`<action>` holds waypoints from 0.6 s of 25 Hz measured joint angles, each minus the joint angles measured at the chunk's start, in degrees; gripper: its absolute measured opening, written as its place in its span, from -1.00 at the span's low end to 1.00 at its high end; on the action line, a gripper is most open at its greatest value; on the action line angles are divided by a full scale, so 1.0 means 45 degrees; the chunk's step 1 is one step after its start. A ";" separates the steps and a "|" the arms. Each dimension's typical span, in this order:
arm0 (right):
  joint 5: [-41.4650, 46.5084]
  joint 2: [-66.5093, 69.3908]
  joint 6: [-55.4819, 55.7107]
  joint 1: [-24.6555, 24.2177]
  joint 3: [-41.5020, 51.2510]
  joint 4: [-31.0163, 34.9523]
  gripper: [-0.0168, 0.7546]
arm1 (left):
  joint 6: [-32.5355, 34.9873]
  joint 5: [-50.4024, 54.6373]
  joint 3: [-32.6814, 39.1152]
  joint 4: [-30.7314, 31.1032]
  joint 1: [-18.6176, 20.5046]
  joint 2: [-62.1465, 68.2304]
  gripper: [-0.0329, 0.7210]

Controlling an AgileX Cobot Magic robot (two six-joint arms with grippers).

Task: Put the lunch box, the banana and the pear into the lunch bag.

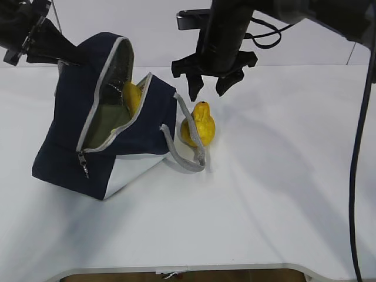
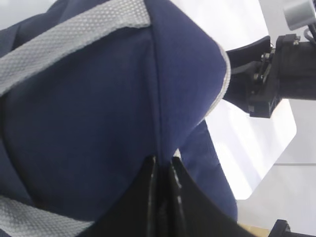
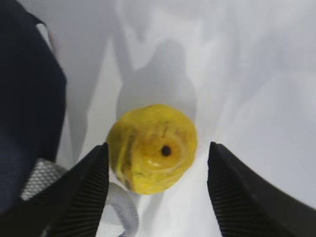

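Pear pickup staged — bag held open by the other arm.

Left gripper is pinched tight on the navy fabric of the lunch bag, lifting the lid flap so the mouth faces up and toward the right arm; that keeps the opening clear for a drop-in. Right gripper hangs directly above the pear, jaws spread wide and holding nothing — the fingers straddle the fruit from above. Pear stands upright on the table, just beside the bag's grey handle. Count: one bag, one pear outside, one yellow piece visible inside, likely the banana. Lunch box not identifiable.
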 joint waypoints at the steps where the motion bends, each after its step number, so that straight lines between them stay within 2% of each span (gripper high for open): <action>1: 0.0000 -0.0004 0.0000 -0.0030 0.0000 0.0119 0.34 | 0.0000 0.0000 0.0000 0.0031 0.0000 0.0000 -0.91; 15: -0.0025 0.0898 0.0037 -0.0029 0.0000 0.0639 0.34 | 0.0000 0.0000 0.0000 0.0048 0.0000 0.0000 -0.91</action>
